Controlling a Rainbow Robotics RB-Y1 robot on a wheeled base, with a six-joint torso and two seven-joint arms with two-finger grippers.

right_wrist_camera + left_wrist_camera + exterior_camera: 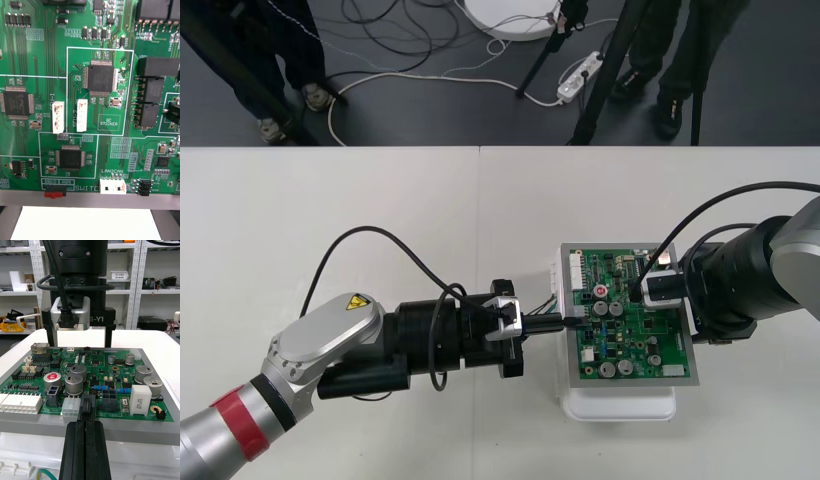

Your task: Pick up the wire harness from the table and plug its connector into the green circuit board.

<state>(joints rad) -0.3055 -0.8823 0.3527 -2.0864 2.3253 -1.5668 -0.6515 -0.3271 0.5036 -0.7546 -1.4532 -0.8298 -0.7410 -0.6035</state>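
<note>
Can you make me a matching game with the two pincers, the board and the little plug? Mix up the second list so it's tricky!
Things:
1. left pincer
2. right pincer
3. circuit board
4. plug

Clues:
A. green, sitting on a white base
B. small and black, at the board's edge
C. open, at the far side of the board from the plug
D. shut on the plug

Right pairs: 1-D, 2-C, 3-A, 4-B.
</note>
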